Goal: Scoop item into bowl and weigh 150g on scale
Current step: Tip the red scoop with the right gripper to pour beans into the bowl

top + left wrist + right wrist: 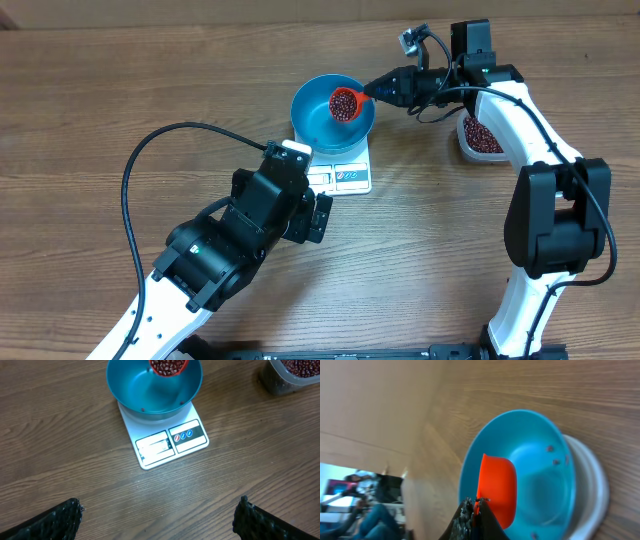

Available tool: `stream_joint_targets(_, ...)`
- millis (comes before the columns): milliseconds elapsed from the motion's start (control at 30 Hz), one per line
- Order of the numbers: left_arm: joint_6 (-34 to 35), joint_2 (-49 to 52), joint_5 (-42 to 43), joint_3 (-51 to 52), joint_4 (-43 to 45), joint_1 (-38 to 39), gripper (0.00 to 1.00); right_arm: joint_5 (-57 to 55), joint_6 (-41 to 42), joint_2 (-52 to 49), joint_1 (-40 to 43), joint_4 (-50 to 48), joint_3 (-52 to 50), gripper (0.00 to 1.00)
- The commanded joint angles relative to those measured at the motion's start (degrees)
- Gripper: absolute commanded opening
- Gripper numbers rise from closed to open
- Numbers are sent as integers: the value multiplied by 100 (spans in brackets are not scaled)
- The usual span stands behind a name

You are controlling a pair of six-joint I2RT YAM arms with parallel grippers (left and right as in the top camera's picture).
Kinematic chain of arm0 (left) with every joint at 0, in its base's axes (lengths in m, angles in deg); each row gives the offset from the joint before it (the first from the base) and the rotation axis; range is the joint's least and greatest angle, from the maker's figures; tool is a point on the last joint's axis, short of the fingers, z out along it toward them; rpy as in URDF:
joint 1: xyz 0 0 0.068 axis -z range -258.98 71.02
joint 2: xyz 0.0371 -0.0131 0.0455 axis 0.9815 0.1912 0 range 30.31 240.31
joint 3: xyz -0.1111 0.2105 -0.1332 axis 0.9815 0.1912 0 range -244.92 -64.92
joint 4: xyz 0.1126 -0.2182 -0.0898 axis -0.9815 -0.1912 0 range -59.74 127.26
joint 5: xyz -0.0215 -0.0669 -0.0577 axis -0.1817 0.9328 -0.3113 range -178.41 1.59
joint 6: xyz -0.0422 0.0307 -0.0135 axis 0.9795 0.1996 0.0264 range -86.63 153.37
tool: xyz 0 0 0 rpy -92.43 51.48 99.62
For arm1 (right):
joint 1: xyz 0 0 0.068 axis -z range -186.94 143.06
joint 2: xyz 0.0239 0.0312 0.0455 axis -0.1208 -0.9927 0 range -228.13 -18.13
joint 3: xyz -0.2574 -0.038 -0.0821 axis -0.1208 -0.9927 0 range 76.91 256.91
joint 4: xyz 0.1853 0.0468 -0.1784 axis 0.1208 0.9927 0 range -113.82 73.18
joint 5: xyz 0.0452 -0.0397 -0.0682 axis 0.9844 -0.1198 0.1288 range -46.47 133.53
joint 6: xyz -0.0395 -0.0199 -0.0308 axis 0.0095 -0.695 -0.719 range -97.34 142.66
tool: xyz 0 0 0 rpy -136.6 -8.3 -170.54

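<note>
The right arm (545, 215) rises from the lower right of the overhead frame, bends at the elbow and reaches left across the top. Its wrist is rolled, so the wrist view shows the table (440, 260) tilted on its side. The right gripper (380, 92) is closed tight on the handle of an orange-red scoop (345, 103). The scoop hangs level above the bowl (312, 122), towards its upper right rim, and is heaped with beans (343, 101).

The bowl sits on the scale (348, 176) at upper centre and covers most of it. The display and label panels stick out on the lower side. In the right wrist view a few loose beans lie inside the bowl, which otherwise shows bare blue. More beans fill a clear tub (480, 137) at the upper right, just beside the right arm's forearm and well apart from the scale.

The left arm (215, 250) comes up from the lower left and stops short of the scale. The left gripper (321, 216) points at the scale's lower left corner. Its jaws are spread wide and hold nothing; in the left wrist view the two fingertips (62, 519) sit at the bottom corners with bare table between them.
</note>
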Motion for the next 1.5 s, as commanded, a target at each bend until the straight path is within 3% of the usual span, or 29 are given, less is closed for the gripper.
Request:
stream_joint_targets(0, -107, 22, 28, 9, 22, -2, 100, -219, -680, -74, 7, -50, -13, 4)
stream_joint_targets(400, -107, 22, 28, 9, 22, -2, 100, -208, -2791, -72, 7, -55, -13, 4)
stream_joint_targets(633, -107, 22, 28, 9, 22, -2, 99, -168, -4680, -72, 7, -79, -13, 4)
stream_joint_targets(967, -107, 22, 28, 9, 22, -2, 99, 35, -6441, -72, 4, -96, -13, 4)
stream_joint_targets(1467, -107, 22, 28, 9, 22, -4, 99, 496, -6948, -72, 7, -232, -13, 4)
